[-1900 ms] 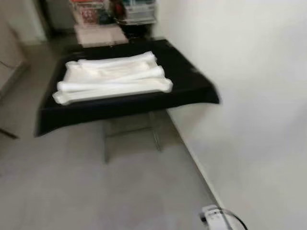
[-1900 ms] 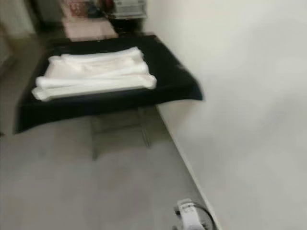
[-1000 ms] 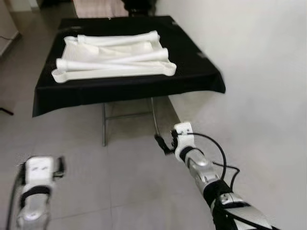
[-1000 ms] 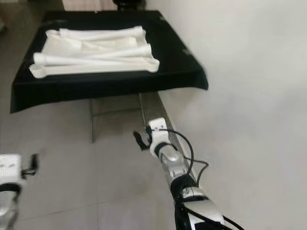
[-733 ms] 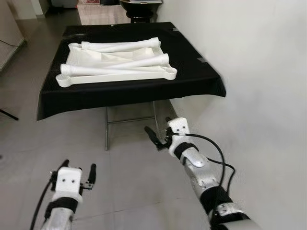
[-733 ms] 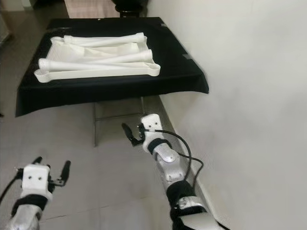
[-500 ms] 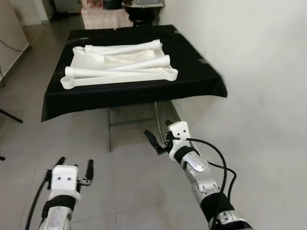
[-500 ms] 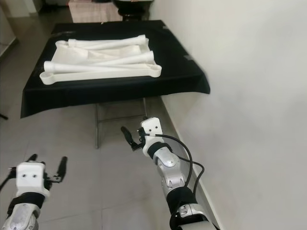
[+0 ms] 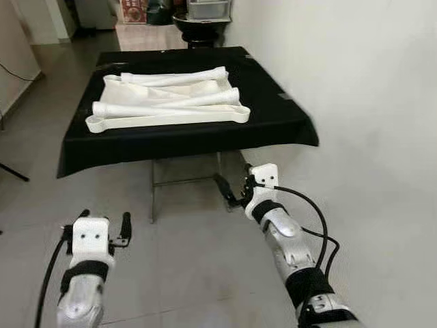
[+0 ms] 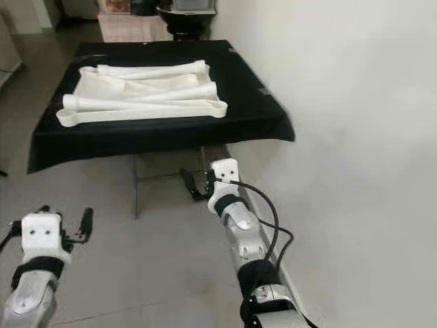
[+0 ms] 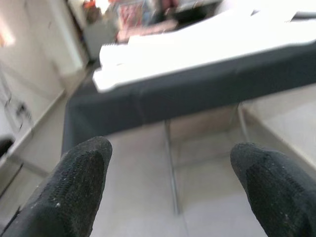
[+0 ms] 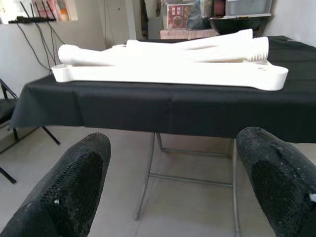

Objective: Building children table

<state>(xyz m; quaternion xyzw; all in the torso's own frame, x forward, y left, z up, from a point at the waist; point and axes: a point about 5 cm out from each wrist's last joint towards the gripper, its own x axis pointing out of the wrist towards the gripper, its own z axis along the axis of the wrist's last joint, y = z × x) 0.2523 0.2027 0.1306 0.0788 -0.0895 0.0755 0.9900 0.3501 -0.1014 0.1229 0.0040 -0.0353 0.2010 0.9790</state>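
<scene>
You're standing a little way back from the bench [image 9: 273, 126], which is covered in a black cloth and sits right against the white wall [image 9: 355, 102] on your right. The children's table parts [image 9: 167, 102] are piled on top of it: a flat white tabletop panel with several long white legs [image 9: 174, 76] lying across it, a couple crossed over each other, the whole pile toward the left and middle of the cloth. Your left end effector [image 9: 102, 224] is raised over the grey tiled floor [image 9: 177, 266], fingers spread wide apart and holding nothing. Your right end effector [image 9: 232, 191] is raised out in front, pointed at the bench's metal legs [image 9: 151, 195] just below the cloth edge, and it's also wide open with nothing in it. Both are well short of the parts, no contact with anything. A black cable [image 9: 317, 222] loops off your right forearm.
</scene>
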